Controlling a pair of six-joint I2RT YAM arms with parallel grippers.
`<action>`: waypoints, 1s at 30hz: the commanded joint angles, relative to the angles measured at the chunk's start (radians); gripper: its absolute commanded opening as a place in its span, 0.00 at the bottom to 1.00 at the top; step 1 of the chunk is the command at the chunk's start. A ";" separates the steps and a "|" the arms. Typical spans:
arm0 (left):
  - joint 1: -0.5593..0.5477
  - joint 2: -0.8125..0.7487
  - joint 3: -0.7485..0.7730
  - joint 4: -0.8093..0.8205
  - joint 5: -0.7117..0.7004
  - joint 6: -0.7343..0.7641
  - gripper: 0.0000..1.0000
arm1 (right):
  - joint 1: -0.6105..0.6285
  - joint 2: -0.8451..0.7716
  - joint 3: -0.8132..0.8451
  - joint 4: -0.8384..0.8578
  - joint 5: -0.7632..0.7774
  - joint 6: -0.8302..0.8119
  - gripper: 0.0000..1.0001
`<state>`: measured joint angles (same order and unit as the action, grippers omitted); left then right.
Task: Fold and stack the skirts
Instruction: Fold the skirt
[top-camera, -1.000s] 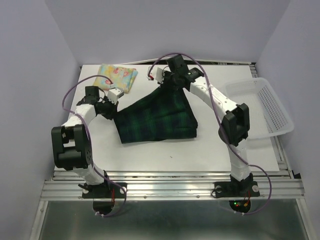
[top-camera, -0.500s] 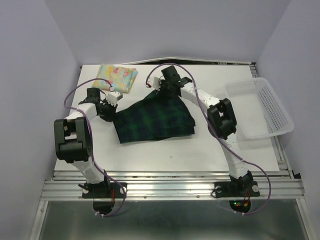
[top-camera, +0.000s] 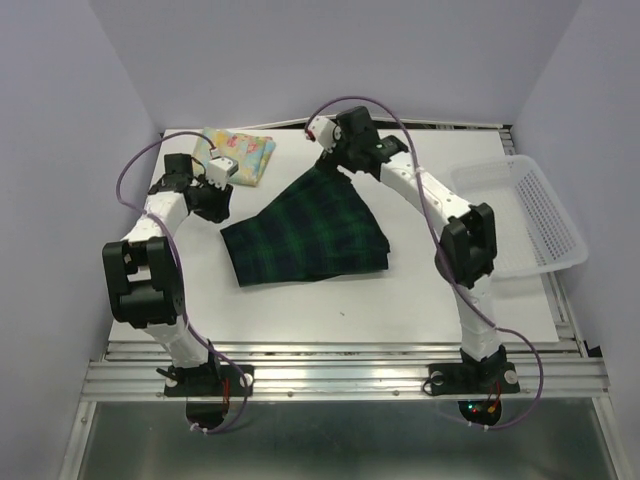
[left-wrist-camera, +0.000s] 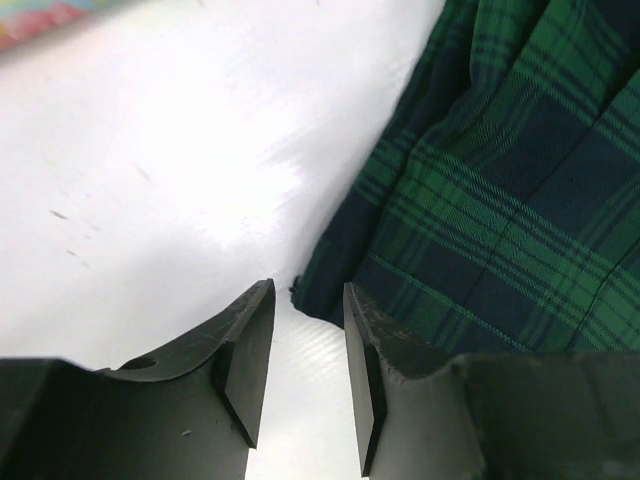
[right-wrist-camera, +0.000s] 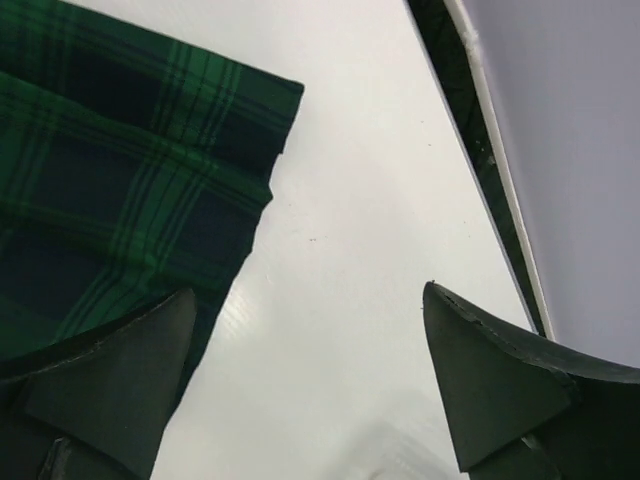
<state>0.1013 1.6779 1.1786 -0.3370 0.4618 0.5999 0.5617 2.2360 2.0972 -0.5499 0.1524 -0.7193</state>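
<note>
Plaid skirt (top-camera: 305, 230): you have it lying flat on the white surface (top-camera: 400, 300), about mid-surface. Its narrow end points to the far edge and the wide hem faces the arm bases.

Floral skirt (top-camera: 240, 155): a small folded bundle at the far left corner of the surface. It is not touching the plaid one and is not stacked with it.

Left hand (left-wrist-camera: 308, 290): your wrist view shows it low over the surface with the fingers only a narrow gap apart. Bare surface shows in that gap, so it grips nothing. The plaid skirt's far-left corner lies just past the fingertips, in line with the gap. You cannot tell from this view whether the right-side finger touches the cloth.

Right hand (right-wrist-camera: 308, 292): it sits at the plaid skirt's far narrow end with the fingers spread wide and nothing held. Only bare surface lies between them. The skirt's edge runs by the finger on the left of that view.

Mesh basket (top-camera: 545, 215): it is at the right edge of the surface, well apart from both skirts.
</note>
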 joint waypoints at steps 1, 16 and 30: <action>0.008 -0.002 0.107 -0.086 0.046 -0.003 0.45 | -0.005 -0.200 0.078 -0.268 -0.135 0.214 1.00; 0.008 0.111 -0.005 -0.096 0.058 0.040 0.29 | -0.005 -0.247 -0.462 -0.274 -0.335 0.360 0.71; -0.031 -0.119 -0.237 -0.269 0.205 0.213 0.23 | -0.203 0.112 -0.194 -0.062 0.004 0.092 0.63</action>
<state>0.0731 1.6547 0.9771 -0.4679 0.5652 0.7063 0.4351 2.2250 1.8008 -0.7216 -0.0769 -0.4904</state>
